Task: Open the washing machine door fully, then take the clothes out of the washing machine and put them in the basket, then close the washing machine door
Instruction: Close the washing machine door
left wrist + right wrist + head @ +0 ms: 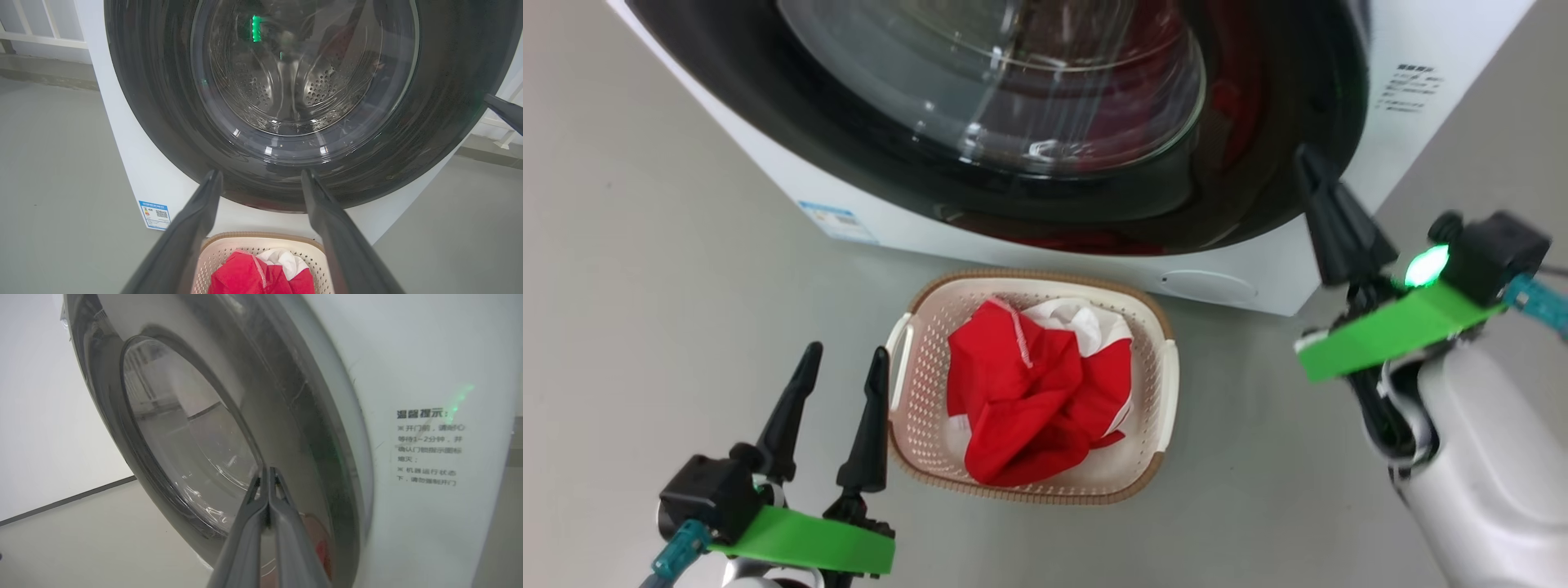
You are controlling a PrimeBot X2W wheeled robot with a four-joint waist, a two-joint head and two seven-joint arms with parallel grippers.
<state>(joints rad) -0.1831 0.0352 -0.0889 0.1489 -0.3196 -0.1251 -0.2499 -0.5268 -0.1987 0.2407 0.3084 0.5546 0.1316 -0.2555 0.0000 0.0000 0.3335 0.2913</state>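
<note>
At the lower left of your head view, the left gripper (847,349) points up with its two dark fingers spread wide and nothing between them, just beside the left end of the basket (915,392). Above it, on the lower left corner of the washing machine (1462,33), you can see a small blue label (837,220) with a square code on it; its print is too small to read. In the middle, the basket sits on the grey floor right before the machine, and the clothes (1029,392) lie inside it, a red crumpled bundle with white fabric at the far side. Above that, the washing machine door (1013,82) lies close against the white front; you cannot tell whether it is latched. At the right, the right gripper (1308,159) has its fingers pressed together on nothing, its tip at the door's black rim; contact is unclear. Furthest right, a printed notice (427,449) is headed "温馨提示"; the smaller lines beneath are blurred.
</note>
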